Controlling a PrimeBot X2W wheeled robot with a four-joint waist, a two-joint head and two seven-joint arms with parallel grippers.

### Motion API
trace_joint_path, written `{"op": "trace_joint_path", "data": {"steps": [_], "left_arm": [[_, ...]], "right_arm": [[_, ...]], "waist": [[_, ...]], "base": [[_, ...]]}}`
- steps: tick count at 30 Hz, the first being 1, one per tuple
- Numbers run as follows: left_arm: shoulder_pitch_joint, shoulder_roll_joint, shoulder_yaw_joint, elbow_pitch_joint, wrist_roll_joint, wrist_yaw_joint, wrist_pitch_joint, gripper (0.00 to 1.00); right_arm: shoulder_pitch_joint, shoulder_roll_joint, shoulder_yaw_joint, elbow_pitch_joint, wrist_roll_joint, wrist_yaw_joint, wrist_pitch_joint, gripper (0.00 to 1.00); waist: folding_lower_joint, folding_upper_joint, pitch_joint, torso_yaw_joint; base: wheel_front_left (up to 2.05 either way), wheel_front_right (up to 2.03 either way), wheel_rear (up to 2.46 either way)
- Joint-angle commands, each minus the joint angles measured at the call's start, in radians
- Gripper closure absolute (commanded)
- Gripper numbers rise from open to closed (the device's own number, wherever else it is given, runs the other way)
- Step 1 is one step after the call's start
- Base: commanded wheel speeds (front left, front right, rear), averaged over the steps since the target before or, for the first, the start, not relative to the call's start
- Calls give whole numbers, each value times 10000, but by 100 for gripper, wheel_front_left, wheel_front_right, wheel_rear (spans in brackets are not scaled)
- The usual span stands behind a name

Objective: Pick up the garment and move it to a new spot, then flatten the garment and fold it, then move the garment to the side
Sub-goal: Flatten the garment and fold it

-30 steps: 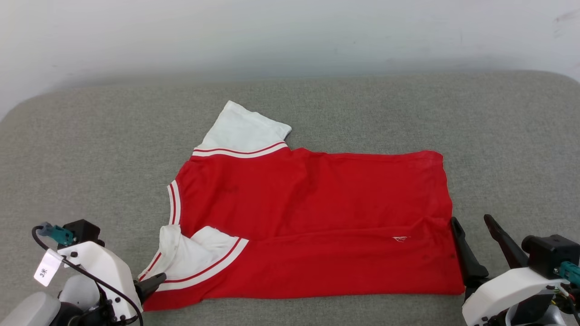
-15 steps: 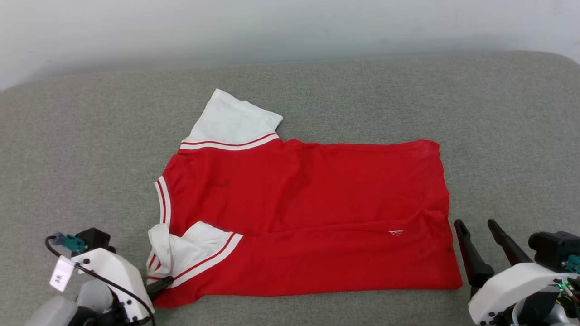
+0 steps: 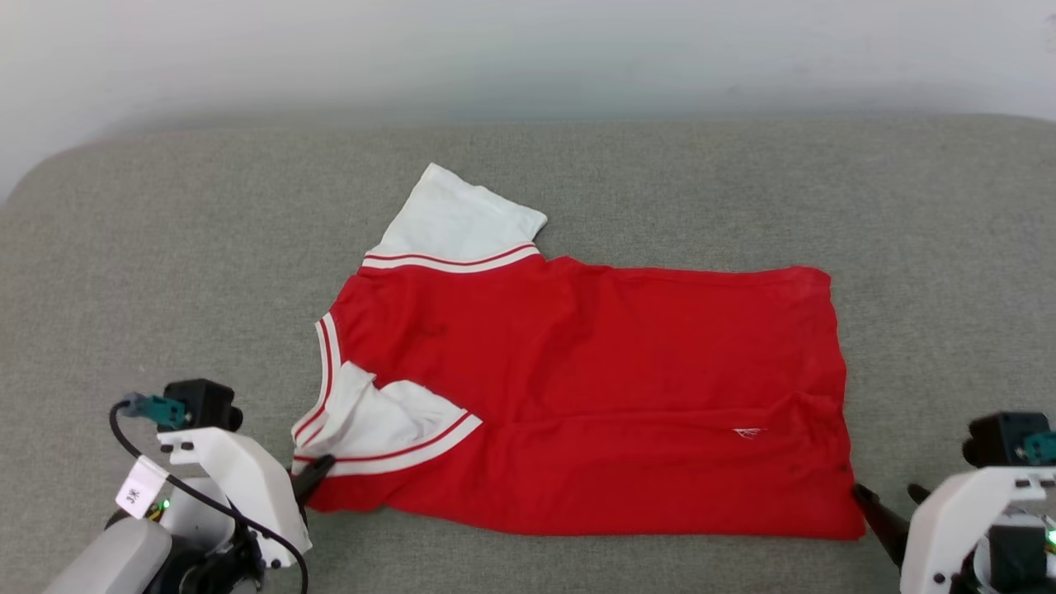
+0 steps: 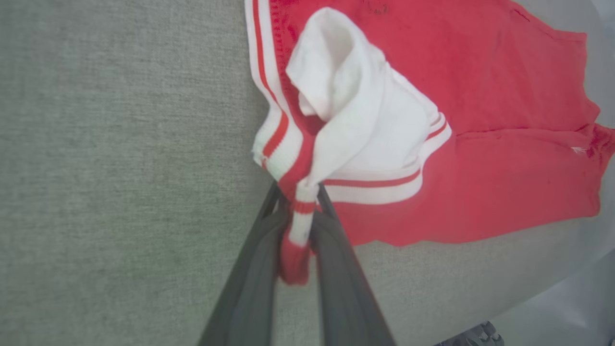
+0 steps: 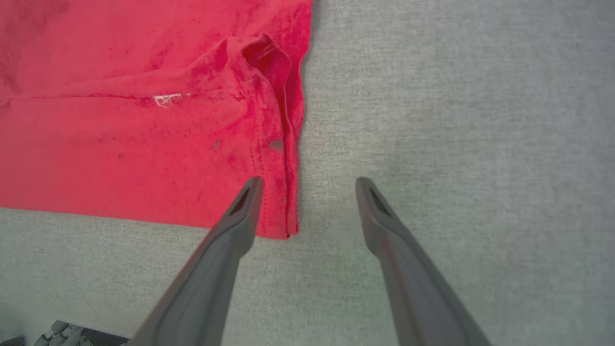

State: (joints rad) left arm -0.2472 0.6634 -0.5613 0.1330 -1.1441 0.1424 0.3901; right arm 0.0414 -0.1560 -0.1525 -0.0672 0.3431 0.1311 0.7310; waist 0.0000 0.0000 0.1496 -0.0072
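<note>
Closed since a second ago, your left fingers (image 4: 254, 269) clamp the striped cuff (image 4: 296, 221) of the shirt (image 3: 594, 388), spread on a grey cushion (image 3: 165, 247), likely to lift it; your right fingers (image 5: 230, 230) stand apart astride its hem (image 5: 283, 216).

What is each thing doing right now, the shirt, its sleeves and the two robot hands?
shirt: lying spread on the grey cushion, wrinkled at its right corner.
far sleeve: flat, sticking out.
near sleeve: bunched up, folded onto the red part.
left gripper: shut, pinching the shirt's striped edge.
right gripper: open, holding nothing, one finger over the shirt's corner.
</note>
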Motion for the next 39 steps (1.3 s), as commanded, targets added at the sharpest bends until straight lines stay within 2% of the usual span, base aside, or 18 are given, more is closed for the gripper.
{"op": "trace_joint_path", "data": {"steps": [1,8,13,14,15,16,24,31,35,39], "left_arm": [[-139,91,92,-258,113,92,-118,100],[-339,151,165,-1040,319,234,-271,100],[-340,6,135,-966,298,76,-444,100],[-331,-6,148,-923,321,59,-504,100],[-311,-42,144,-883,311,17,-537,100],[-285,-75,131,-845,277,-20,-575,100],[-27,-193,173,-612,504,-72,-1157,100],[585,-319,171,-563,514,56,-1671,100],[1116,-269,59,-631,406,203,-1623,100],[1806,-148,117,-835,208,562,-1621,100]], "right_arm": [[-302,-51,131,-63,71,-8,215,0],[-1145,-194,849,834,24,-8,740,0],[-1238,18,1389,1985,307,-3,1340,0],[-1205,34,1476,2150,388,5,1475,53],[-1203,73,1530,2258,476,9,1578,81],[-1246,76,1554,2300,512,9,1601,100],[-1710,-436,1366,1693,583,-6,1099,100],[-1199,-587,1475,1222,746,-6,911,100],[-729,-616,1531,1111,799,-6,940,100],[-171,-655,1614,965,937,-6,988,100]], "waist": [[0,0,162,112],[0,0,703,353],[0,0,865,442],[0,0,879,450],[0,0,887,459],[0,0,882,466],[0,0,415,449],[0,0,-533,464],[0,0,-1136,521],[0,0,-1631,586]], "base": [[0,0,0],[0,0,0],[0,0,0],[0,0,0],[0,0,0],[0,0,0],[0,0,0],[0,0,0],[0,0,0],[0,0,0]]}}
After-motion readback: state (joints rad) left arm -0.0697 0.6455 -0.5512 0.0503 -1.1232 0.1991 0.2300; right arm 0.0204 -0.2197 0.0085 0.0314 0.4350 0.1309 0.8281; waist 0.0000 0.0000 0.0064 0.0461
